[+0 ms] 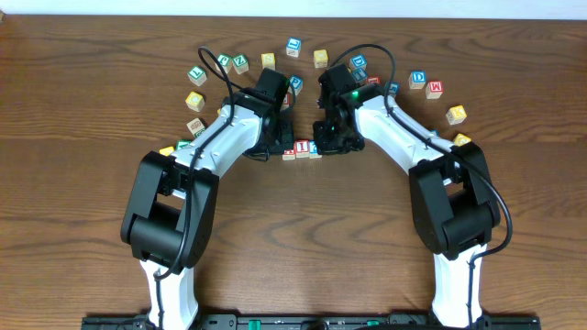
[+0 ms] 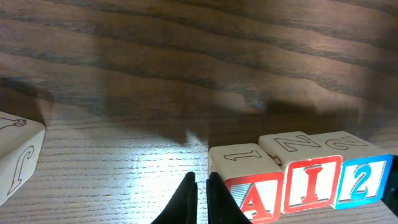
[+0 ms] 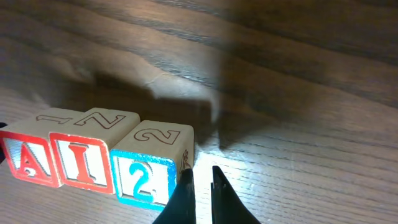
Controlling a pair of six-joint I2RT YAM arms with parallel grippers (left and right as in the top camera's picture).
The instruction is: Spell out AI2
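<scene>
Three wooden letter blocks stand side by side in a row. The red A block (image 2: 252, 186), the red I block (image 2: 308, 177) and the blue 2 block (image 2: 364, 174) read A I 2. They also show in the right wrist view: A (image 3: 28, 152), I (image 3: 84, 155), 2 (image 3: 149, 168). In the overhead view the row (image 1: 302, 148) sits between the two grippers. My left gripper (image 2: 200, 182) is shut and empty, its tips against the left side of the A block. My right gripper (image 3: 200, 175) is shut and empty, against the right side of the 2 block.
Several loose letter blocks lie in an arc at the back of the table, from a yellow one (image 1: 194, 101) on the left to one at the right (image 1: 456, 115). A block marked J (image 2: 18, 155) lies left of the left gripper.
</scene>
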